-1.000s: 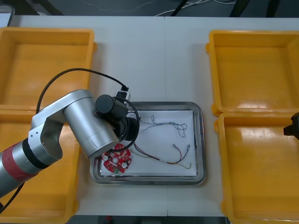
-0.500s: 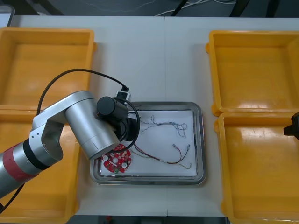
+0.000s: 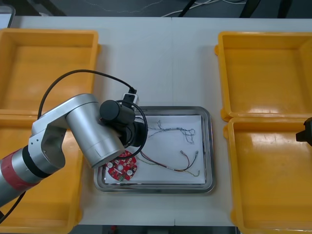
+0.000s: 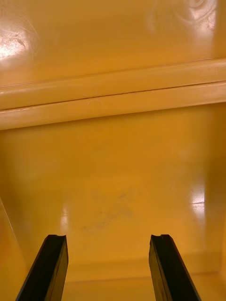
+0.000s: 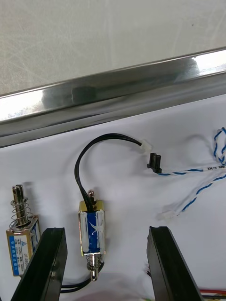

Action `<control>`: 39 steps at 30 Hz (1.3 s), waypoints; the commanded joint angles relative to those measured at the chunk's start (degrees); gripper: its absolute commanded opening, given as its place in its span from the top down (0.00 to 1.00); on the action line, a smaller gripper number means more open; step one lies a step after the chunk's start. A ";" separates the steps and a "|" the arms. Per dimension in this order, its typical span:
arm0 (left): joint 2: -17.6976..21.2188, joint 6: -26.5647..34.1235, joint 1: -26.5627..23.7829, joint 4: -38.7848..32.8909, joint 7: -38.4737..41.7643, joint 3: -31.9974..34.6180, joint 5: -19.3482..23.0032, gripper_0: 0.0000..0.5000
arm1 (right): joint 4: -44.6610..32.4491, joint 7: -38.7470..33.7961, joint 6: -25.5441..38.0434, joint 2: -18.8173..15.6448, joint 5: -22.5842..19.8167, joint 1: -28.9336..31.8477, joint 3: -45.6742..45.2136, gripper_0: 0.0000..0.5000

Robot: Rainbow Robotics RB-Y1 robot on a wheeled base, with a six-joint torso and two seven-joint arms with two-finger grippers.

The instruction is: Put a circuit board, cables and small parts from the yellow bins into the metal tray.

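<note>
My left gripper [image 5: 104, 230] hangs open low over the left end of the metal tray [image 3: 208, 146]. A small metal part [image 5: 93, 235] with a blue wrap lies on the white liner between its fingers, touching neither. A black cable [image 5: 101, 146] loops from that part. A second small metal part [image 5: 20, 235] lies just outside one finger. The round red circuit board [image 3: 123, 167] sits at the tray's near left corner. A blue and white cable [image 3: 170, 130] and a red and yellow cable [image 3: 175, 165] lie in the tray's middle. My right gripper [image 4: 108, 268] is open over the right near bin's floor [image 4: 113, 188].
Two yellow bins stand at the left [image 3: 48, 68] [image 3: 29, 204] and two at the right [image 3: 265, 73] [image 3: 273, 180]. My left arm's silver forearm [image 3: 83, 131] covers the tray's left edge. The tray's shiny rim [image 5: 117, 89] runs just beyond the black cable.
My left arm's wrist has shifted very slightly over the tray and its gripper has opened. The board and cables in the tray lie as before. The right arm has not moved.
</note>
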 commanded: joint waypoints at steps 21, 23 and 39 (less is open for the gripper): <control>11.22 12.90 -2.82 -8.80 1.46 20.70 21.28 0.00 | -0.56 0.68 -0.38 -0.22 0.38 0.32 0.45 0.00; 12.45 14.04 -2.82 -8.80 1.20 22.28 23.13 0.00 | -0.56 0.68 -0.38 -0.22 0.38 0.32 0.45 0.00; 21.15 22.48 1.84 -9.94 -6.80 34.94 29.02 0.00 | -0.56 0.68 -0.38 -0.22 0.38 0.32 0.45 0.00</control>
